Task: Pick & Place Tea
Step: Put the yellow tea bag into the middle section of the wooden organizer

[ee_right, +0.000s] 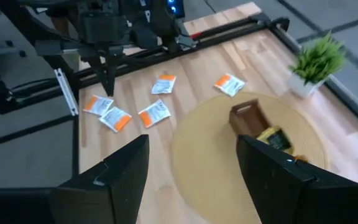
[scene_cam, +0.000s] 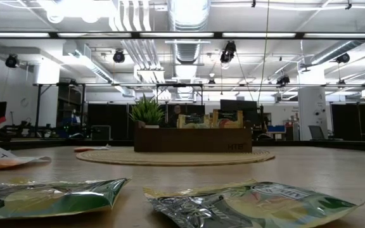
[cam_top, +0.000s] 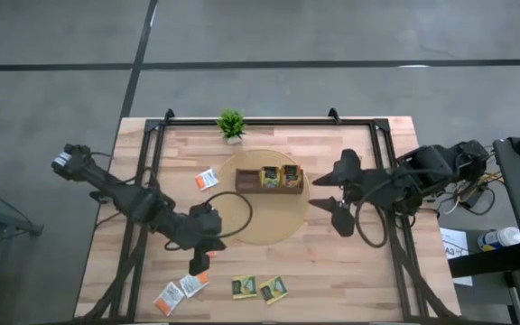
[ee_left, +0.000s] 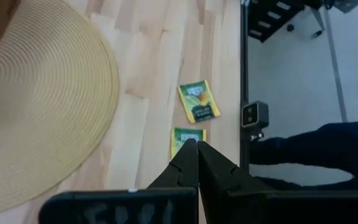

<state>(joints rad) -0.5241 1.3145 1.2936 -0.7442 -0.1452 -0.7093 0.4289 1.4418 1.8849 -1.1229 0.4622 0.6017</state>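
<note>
Five white-and-orange sachets (ee_right: 154, 114) and two green-and-yellow sachets (cam_top: 259, 289) are lying loose; left gripper (cam_top: 199, 262) is hovering closed, empty; right gripper (cam_top: 330, 191) is gaping, empty.

My bench (cam_top: 332, 262) is pale planked wood, matt, with visible grain and seams between the boards, edged by a black metal frame (cam_top: 269, 118). On it lies a round mat (cam_top: 242, 217) of woven straw-coloured fibre, ribbed in fine concentric rings. The tray (cam_top: 270, 180) on the mat looks like dark brown wood, smooth and dull. The dark green-and-yellow sachets (scene_cam: 252, 202) are crinkled and glossy, catching light like foil; the white-and-orange sachets (ee_right: 155, 113) look like flat printed paper. My left pincer (ee_left: 197, 163) and right pincer (ee_right: 191, 180) are dark matt plastic. The plant (ee_right: 317, 59) has stiff plastic-looking leaves in a white pot.
</note>
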